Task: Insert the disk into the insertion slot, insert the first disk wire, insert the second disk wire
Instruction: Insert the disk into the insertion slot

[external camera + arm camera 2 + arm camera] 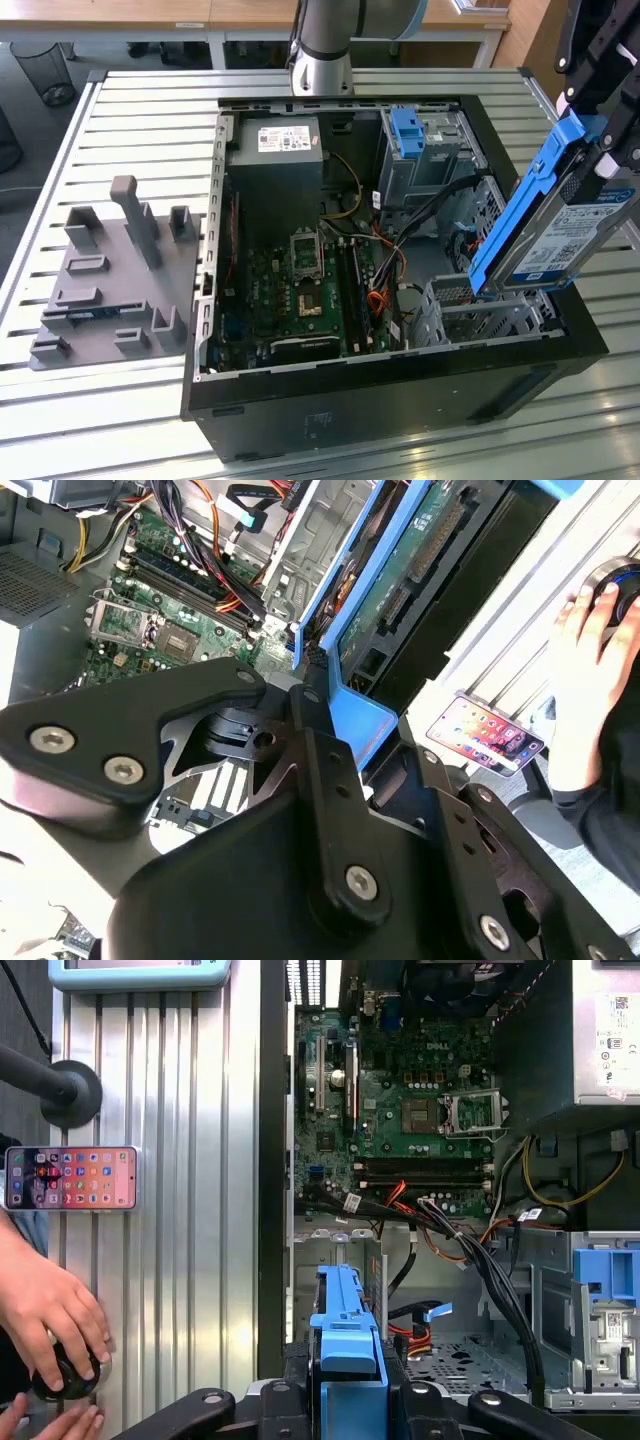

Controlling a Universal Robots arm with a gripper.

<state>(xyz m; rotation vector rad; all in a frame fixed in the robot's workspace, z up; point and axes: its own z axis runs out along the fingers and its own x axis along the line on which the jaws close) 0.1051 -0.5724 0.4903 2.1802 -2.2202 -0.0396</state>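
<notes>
My gripper (pixel 592 135) is shut on the upper end of the disk (pixel 555 235), a silver-grey drive with a white label in a blue carrier. I hold it steeply tilted above the open computer case's corner at the exterior view's right. Its lower end hangs just over the insertion slot (pixel 470 312), a low silver perforated cage. In the first wrist view the blue carrier (pixel 345 1345) points down toward the cage (pixel 455 1355). The second wrist view has the black fingers (pixel 330 770) clamped on the carrier (pixel 362 712). Loose cables (pixel 400 255) lie beside the cage, one with a blue tab (pixel 432 1312).
A taller grey cage with a blue bracket (pixel 412 135) stands behind the slot. The motherboard (pixel 300 290) and power supply (pixel 275 150) occupy the case. A grey fixture plate (pixel 110 280) sits on the slatted table. A person's hand (pixel 45 1310) and a phone (pixel 70 1177) are beside the case.
</notes>
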